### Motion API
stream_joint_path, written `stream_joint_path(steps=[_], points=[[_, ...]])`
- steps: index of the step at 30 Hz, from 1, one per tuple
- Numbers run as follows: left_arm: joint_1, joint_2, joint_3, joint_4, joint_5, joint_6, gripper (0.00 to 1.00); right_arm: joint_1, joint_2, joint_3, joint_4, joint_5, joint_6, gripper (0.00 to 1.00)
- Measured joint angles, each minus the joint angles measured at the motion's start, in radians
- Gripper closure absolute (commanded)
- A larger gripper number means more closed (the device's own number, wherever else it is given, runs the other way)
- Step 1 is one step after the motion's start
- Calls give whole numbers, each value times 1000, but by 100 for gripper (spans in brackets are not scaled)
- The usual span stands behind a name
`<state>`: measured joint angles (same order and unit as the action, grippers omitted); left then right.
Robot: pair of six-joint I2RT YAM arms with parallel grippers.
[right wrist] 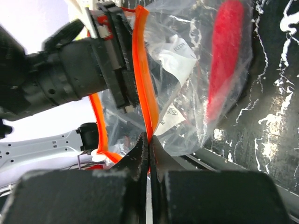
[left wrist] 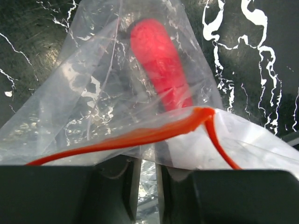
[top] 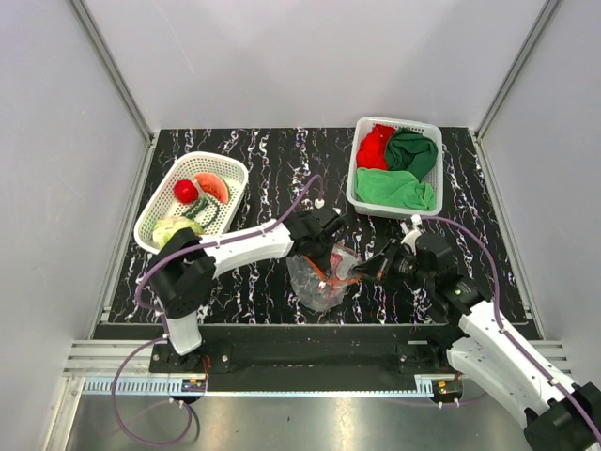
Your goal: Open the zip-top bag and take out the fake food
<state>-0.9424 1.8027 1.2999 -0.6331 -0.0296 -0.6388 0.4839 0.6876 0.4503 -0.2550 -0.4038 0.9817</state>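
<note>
The clear zip-top bag (top: pixel 317 282) lies crumpled between both arms at the table's front middle. My right gripper (top: pixel 369 271) (right wrist: pixel 149 140) is shut on its orange-red zip strip (right wrist: pixel 142 70), holding that lip up. My left gripper (top: pixel 329 252) (left wrist: pixel 148 161) sits in the bag's mouth, between the two strips. Its jaws stand a narrow gap apart with nothing between them, and film (left wrist: pixel 93 93) covers the tips. A long red piece of fake food (left wrist: pixel 159 65) (right wrist: pixel 224 60) lies deeper in the bag, beyond the fingers. More fake food, including a watermelon slice (top: pixel 214 186), fills the left basket.
The white mesh basket (top: pixel 155 211) at the back left also holds a red round fruit (top: pixel 186 191) and a pale cabbage (top: pixel 174 228). A second basket (top: pixel 354 178) at the back right holds red (top: pixel 376 146) and green (top: pixel 408 155) cloths. A paper label (right wrist: pixel 177 60) lies inside the bag.
</note>
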Motion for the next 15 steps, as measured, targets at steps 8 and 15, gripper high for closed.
stream_joint_path(steps=[8,15], points=[[0,-64,-61,26,33,34,37,0,52,138,-29,-10,-58,100],[5,-273,44,-15,100,96,20,0,83,169,-70,-10,-130,100]])
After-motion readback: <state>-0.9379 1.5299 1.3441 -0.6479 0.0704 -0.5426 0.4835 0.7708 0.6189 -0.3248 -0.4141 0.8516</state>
